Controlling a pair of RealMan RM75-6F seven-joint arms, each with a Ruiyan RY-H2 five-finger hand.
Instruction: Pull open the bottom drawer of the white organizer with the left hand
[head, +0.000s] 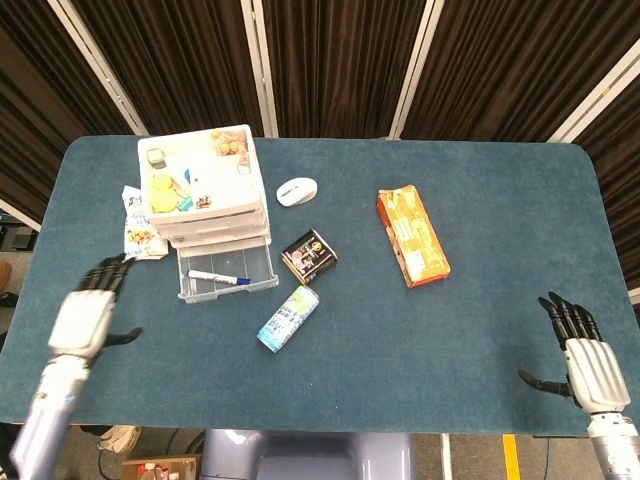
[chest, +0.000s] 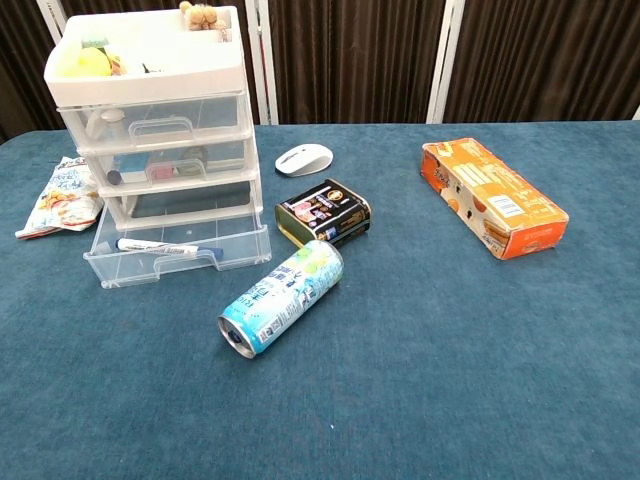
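The white organizer (head: 205, 195) (chest: 150, 120) stands at the table's back left with small items on its top tray. Its clear bottom drawer (head: 226, 272) (chest: 178, 252) is pulled out toward the front, and a marker pen (head: 218, 277) (chest: 158, 246) lies inside. My left hand (head: 88, 312) hovers open, fingers spread, near the left table edge, well left of the drawer and touching nothing. My right hand (head: 581, 352) is open at the front right corner. Neither hand shows in the chest view.
A snack bag (head: 140, 228) (chest: 60, 195) lies left of the organizer. A dark tin (head: 309, 256) (chest: 323, 212) and a lying drink can (head: 288, 318) (chest: 282, 297) sit right of the drawer. A white mouse (head: 297, 190) (chest: 303, 159) lies behind the tin, and an orange box (head: 412, 236) (chest: 492, 197) lies further right.
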